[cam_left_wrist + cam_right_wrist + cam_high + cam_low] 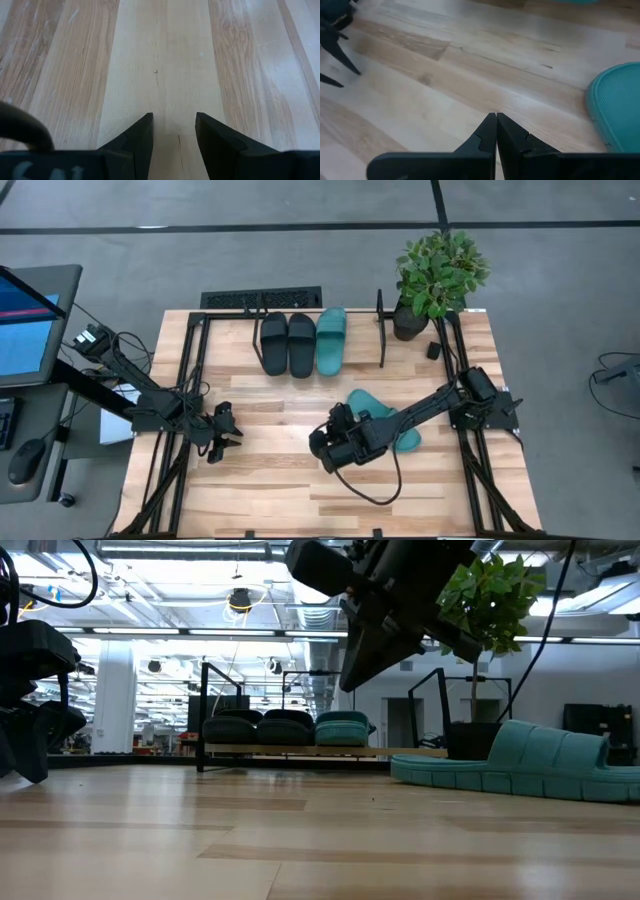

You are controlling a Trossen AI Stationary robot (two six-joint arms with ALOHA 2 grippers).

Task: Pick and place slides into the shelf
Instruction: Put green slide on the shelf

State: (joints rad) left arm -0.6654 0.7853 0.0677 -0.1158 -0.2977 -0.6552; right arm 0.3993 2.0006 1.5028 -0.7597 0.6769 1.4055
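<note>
You have four slides on the table: two black ones and two teal ones. Three of them sit side by side in the one shelf at the far side, the black pair on the left and one teal slide on the right. The fourth, also teal, lies on the table to the right. You also have one potted plant at the far right corner, and one keyboard beyond the far edge.

Two black slides and one teal sit in the shelf; another teal slide lies on the table.
</note>
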